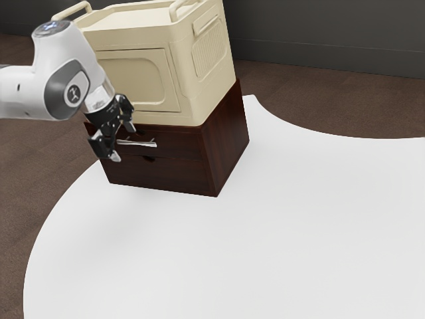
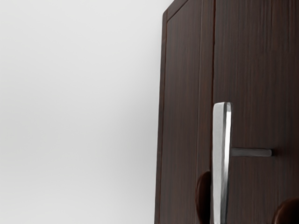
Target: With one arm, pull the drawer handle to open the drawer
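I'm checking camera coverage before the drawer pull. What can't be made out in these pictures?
- One end of the handle, wrist view: cut off by the lower edge.
- Base of the arm, exterior view: cut off by the left edge.
- Cabinet back, exterior view: hidden by its side and the cream crate.

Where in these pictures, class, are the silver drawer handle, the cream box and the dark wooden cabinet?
Silver handle [image 2: 219, 149]: wrist view, on its long bar.
Cream box [image 1: 136, 83]: exterior view, on its front panel.
Dark cabinet [image 1: 227, 136]: exterior view, on its side wall.
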Robot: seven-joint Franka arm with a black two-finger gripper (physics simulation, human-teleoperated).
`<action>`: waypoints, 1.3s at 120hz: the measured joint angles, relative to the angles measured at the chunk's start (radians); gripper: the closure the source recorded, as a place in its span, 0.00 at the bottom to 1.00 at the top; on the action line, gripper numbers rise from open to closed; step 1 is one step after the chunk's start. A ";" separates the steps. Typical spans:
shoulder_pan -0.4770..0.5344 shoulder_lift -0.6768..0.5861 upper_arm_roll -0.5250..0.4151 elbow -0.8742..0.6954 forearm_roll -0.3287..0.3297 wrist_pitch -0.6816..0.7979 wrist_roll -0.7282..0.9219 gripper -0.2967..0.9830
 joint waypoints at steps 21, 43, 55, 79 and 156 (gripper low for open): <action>-0.001 -0.003 0.000 -0.007 -0.007 0.010 0.000 0.32; 0.000 -0.001 0.000 -0.013 -0.013 0.016 0.000 0.41; 0.001 0.003 0.001 -0.014 -0.013 0.021 0.001 0.43; 0.002 0.028 0.002 0.008 -0.012 0.031 0.005 0.45; 0.004 0.018 0.009 -0.041 -0.040 0.069 0.018 0.60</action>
